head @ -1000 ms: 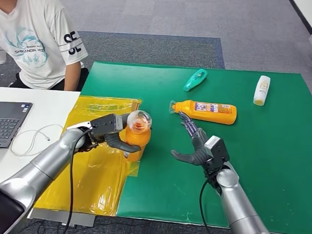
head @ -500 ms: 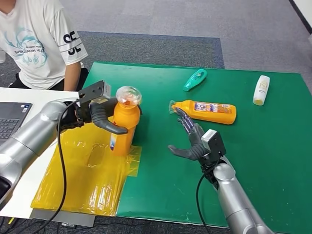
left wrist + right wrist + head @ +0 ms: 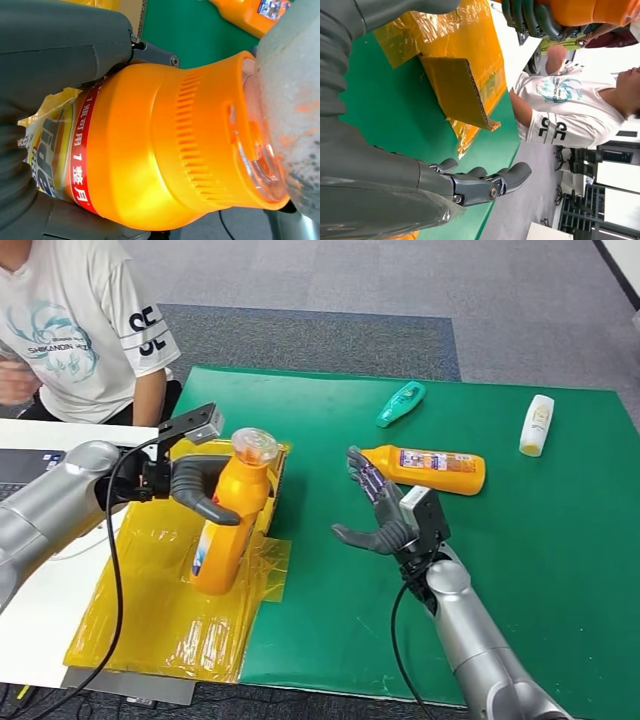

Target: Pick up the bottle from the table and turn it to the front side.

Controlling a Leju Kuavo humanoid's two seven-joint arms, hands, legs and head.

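The right hand (image 3: 381, 520) hovers over the green table (image 3: 528, 570), fingers spread, holding nothing. The left hand (image 3: 192, 485) grips the orange plastic detergent bottle with a clear cap (image 3: 226, 515), tilted above the yellow plastic sheet (image 3: 151, 610). Farther off lies a long orange bottle (image 3: 423, 469).

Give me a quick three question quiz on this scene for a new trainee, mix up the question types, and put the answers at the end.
1. True or false: the right hand holds the long orange bottle.
2. What grips the orange detergent bottle? A) the left hand B) a person C) nothing
3. Fill in: the detergent bottle is over the yellow ____.

Key
1. False; its fingers are spread and empty.
2. A
3. Plastic sheet
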